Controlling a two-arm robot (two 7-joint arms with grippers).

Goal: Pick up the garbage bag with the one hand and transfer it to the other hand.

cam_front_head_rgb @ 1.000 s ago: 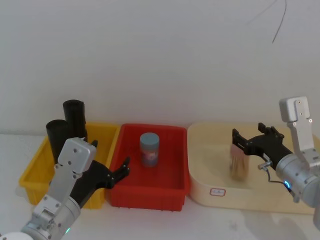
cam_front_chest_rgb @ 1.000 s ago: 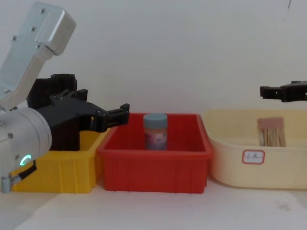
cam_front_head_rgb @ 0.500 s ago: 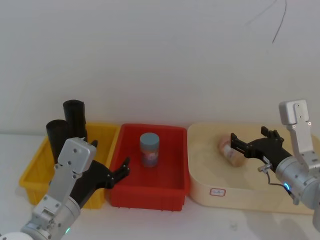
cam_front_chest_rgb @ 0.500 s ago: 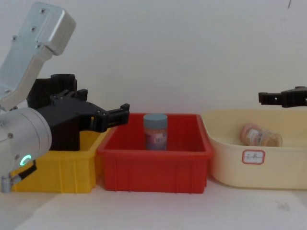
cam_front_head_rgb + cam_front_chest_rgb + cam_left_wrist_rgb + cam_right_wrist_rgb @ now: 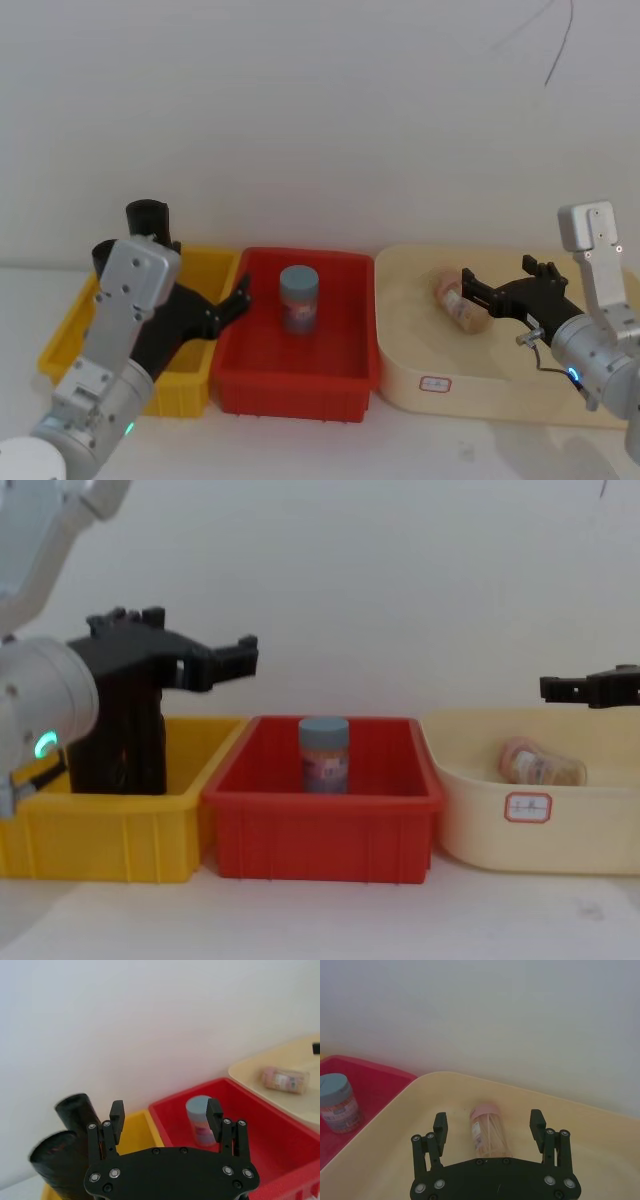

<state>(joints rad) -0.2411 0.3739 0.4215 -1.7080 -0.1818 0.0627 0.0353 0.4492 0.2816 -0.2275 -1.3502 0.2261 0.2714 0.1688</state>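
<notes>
Approach is the step in hand; nothing is gripped yet. Your left gripper (image 5: 235, 298), fingers spread wide, hangs in the lower left of the head view, over the wall between the yellow bin (image 5: 60, 350) and the red bin (image 5: 300, 390). The garbage bag (image 5: 148, 218) stands upright at the back of the yellow bin, left of centre, with a second black roll (image 5: 104, 256) just beside it. Your right gripper (image 5: 470, 285), also spread, waits at the right above the cream tray (image 5: 400, 390). Next, I judge, you must turn the left fingers toward the bag, place them around it and press them together before lifting.
</notes>
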